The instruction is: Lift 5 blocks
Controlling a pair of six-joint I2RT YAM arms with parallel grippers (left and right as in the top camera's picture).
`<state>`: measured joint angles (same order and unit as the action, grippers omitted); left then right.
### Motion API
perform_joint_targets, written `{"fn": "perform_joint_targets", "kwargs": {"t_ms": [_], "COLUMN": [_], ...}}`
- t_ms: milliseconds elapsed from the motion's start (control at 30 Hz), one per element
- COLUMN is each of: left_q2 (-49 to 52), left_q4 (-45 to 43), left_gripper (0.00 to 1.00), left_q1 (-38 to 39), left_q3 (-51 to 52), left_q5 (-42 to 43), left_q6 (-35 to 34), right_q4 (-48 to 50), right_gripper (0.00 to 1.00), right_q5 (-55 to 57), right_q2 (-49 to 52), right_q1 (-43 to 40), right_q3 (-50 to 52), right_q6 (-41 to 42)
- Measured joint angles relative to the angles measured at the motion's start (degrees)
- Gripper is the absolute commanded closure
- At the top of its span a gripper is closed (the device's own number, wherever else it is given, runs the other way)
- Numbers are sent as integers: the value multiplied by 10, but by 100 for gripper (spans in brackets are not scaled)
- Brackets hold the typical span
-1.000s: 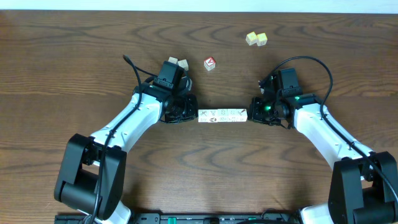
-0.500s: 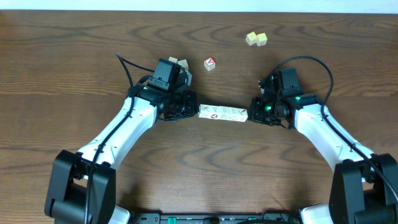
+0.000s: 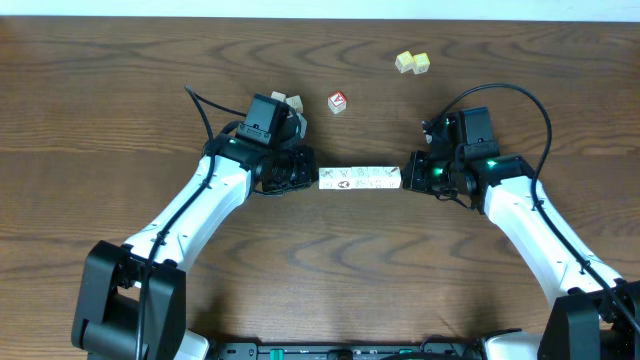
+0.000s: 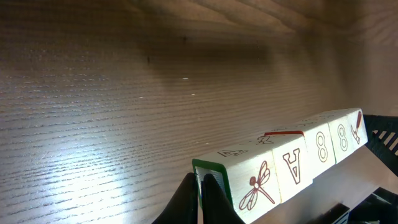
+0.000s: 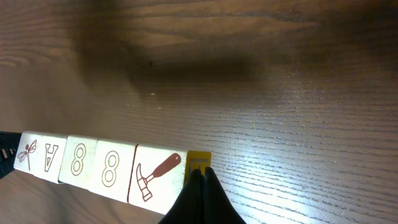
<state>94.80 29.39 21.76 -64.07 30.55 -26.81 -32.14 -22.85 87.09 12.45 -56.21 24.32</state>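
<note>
Seemingly the row of five small whitish printed wooden cubes (image 3: pixel 360 179) hangs just above the brown wooden tabletop (image 3: pixel 320 285), squeezed end to end between the closed left pincer (image 3: pixel 311 180) and the closed right pincer (image 3: pixel 408 178), so the lift looks nearly done.

Dark brown wood-grain bench (image 3: pixel 90 70) throughout; catches soft white glare along the grain; ends at a pale strip (image 3: pixel 320 8) at far edge.

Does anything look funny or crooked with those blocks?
Nothing is spilled or broken. The five blocks form a straight row, squeezed end to end between the left gripper and right gripper. The red-faced cube lies turned askew, off alone.
</note>
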Motion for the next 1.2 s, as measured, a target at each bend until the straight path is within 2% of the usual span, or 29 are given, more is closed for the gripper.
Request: {"fn": "perform_joint_targets", "kwargs": {"t_ms": [1200], "left_q2": [0], "left_q4": [0], "left_gripper": [93], "left_q1": [0], "left_q3": [0], "left_q5": [2], "left_q6": [0], "right_q4": [-10], "right_gripper": [99], "right_q5": [2], "right_q2": [-14], "right_q1": [0], "right_q3": [0], "right_q6": [0]}}
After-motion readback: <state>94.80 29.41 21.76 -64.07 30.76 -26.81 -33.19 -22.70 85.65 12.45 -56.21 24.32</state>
